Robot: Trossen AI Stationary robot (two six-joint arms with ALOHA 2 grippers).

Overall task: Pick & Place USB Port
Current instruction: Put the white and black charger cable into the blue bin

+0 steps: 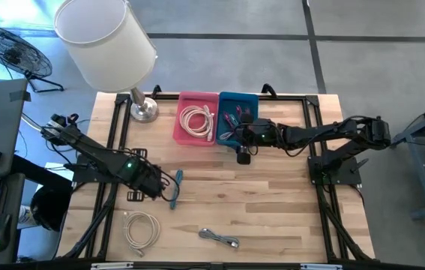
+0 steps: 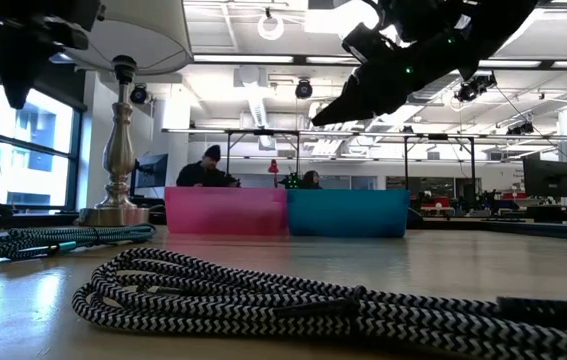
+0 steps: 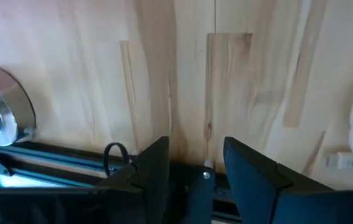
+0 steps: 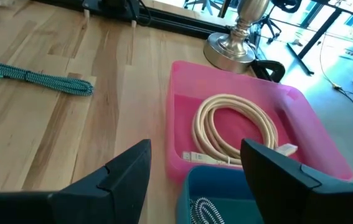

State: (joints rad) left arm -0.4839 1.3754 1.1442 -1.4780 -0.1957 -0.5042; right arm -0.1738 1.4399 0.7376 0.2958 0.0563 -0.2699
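While the right gripper (image 1: 234,135) hangs with its fingers spread and empty above the blue bin (image 1: 237,101), a cream cable (image 4: 235,130) lies coiled in the pink bin (image 1: 195,139) beside it. The left gripper (image 1: 140,174) hovers well above the table near the teal cable (image 1: 178,184), fingers parted, nothing between them. A white cable (image 1: 141,229) and a black-and-white cable (image 1: 219,238) lie on the table (image 1: 272,202) nearer the front edge.

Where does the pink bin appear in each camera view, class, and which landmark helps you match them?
High view: pink bin, top centre, left of the blue bin.
Low view: pink bin, mid-left, touching the blue bin.
Left wrist view: not in it.
Right wrist view: pink bin, centre right, holding a cream cable.
Shared landmark: the lamp base.
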